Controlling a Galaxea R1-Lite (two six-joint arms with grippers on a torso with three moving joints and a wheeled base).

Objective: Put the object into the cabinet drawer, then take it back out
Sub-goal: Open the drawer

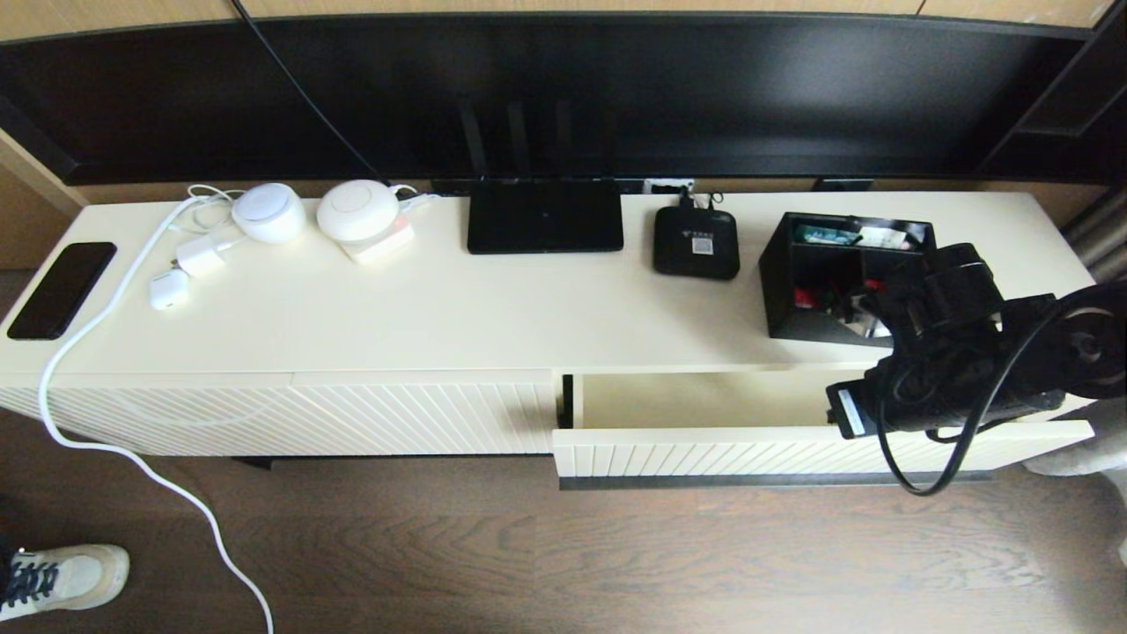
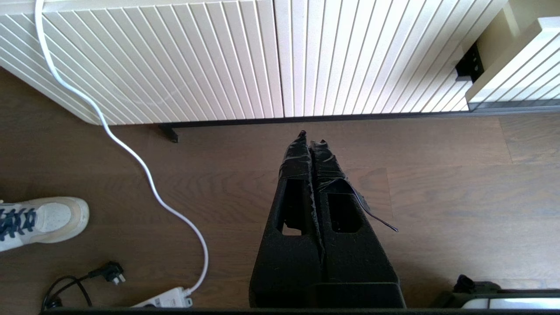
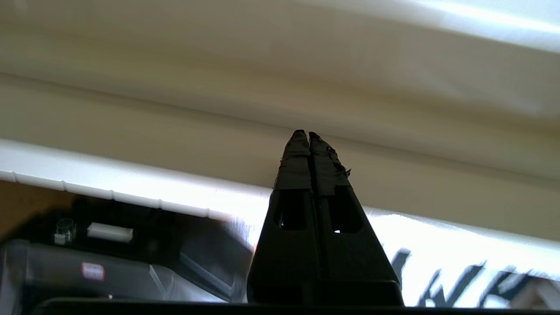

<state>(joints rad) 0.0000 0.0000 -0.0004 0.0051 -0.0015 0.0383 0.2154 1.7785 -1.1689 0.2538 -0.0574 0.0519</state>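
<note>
The black organizer box (image 1: 828,273) stands on the cabinet top at the right, with red, white and teal items in its compartments. Below it the cabinet drawer (image 1: 696,401) is pulled out, its cream interior bare where it shows. My right arm (image 1: 951,379) hangs over the drawer's right part and covers the box's near right corner. In the right wrist view my right gripper (image 3: 305,133) is shut on nothing, pointing at the drawer's inner wall (image 3: 175,118). My left gripper (image 2: 309,138) is shut and empty, high over the floor before the cabinet.
A flat black router (image 1: 544,216) and a small black set-top box (image 1: 696,242) sit left of the organizer. Two white round devices (image 1: 357,211), chargers and a phone (image 1: 62,289) lie further left. A white cable (image 1: 132,458) trails to the floor near a shoe (image 1: 62,577).
</note>
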